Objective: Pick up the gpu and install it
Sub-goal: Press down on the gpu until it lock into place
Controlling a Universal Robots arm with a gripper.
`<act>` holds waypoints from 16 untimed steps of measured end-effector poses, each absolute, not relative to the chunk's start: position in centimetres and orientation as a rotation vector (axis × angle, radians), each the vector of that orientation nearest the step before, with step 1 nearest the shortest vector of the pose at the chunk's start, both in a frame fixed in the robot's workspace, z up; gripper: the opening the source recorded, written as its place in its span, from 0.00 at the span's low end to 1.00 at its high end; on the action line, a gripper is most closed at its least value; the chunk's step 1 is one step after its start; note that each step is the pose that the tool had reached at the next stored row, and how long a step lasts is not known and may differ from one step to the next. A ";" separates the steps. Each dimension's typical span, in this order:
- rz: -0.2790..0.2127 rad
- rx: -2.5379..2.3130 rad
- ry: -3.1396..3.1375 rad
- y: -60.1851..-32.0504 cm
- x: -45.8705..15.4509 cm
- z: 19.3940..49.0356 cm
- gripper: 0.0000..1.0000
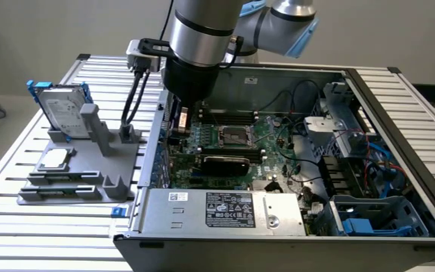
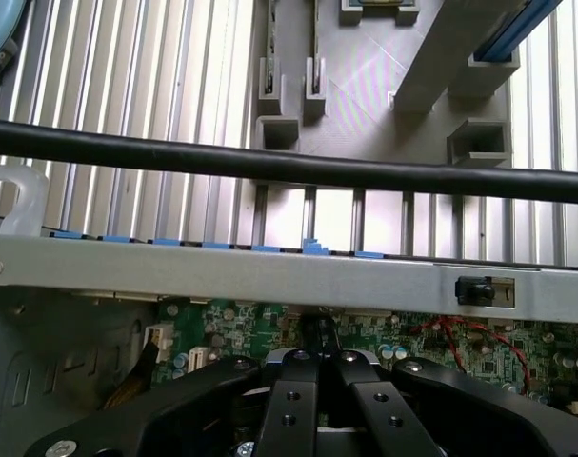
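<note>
On the slatted metal desk (image 1: 21, 226), toward the exterior view's right edge, an open computer case (image 1: 278, 249) is laid on its side, so that its inside is seen from above. Over the case wall that faces the middle of the desk, the robot arm (image 1: 199, 34) is lowered steeply. A grey holding fixture (image 1: 66, 170) is placed on the desk toward the exterior view's left edge, just beside the case. Inside the case, a large green motherboard (image 1: 274, 133) is seen flat on the case floor, and a silver power supply (image 1: 225, 209) with a label is mounted along the near wall. A silver hard drive (image 1: 60, 107) in a blue frame is held upright at the far end of the fixture.

The gpu (image 1: 225, 164) is found inside the case, standing on the motherboard between the processor socket and the power supply, with its black rounded shroud turned toward the camera. It is not gripped.

The hand (image 1: 179, 122) is held just inside the case wall, above the motherboard and near the gpu's end. In the wrist view the hand (image 2: 317, 367) is seen fully closed, its black fingers (image 2: 289, 409) brought together. Nothing can be made out as held between them. The gpu is not touched.
</note>
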State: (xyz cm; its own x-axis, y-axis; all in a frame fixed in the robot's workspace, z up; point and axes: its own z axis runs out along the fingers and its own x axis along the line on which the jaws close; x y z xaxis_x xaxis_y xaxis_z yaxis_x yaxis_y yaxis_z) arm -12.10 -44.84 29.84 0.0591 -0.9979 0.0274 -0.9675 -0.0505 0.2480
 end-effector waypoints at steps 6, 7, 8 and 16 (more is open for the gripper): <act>-0.227 2.120 -2.025 -44.7 -12.1 29.8 0.11; -0.228 2.119 -2.026 -44.7 -12.1 29.8 0.11; -0.228 2.117 -2.028 -44.7 -12.1 29.8 0.11; -0.232 2.103 -2.042 -44.5 -12.1 29.7 0.11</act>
State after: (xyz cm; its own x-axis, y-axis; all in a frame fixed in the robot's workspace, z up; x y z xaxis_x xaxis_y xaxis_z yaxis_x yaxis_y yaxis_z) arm -12.10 -44.50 29.66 0.0330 -0.9991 0.0272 -0.9676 -0.0251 0.2512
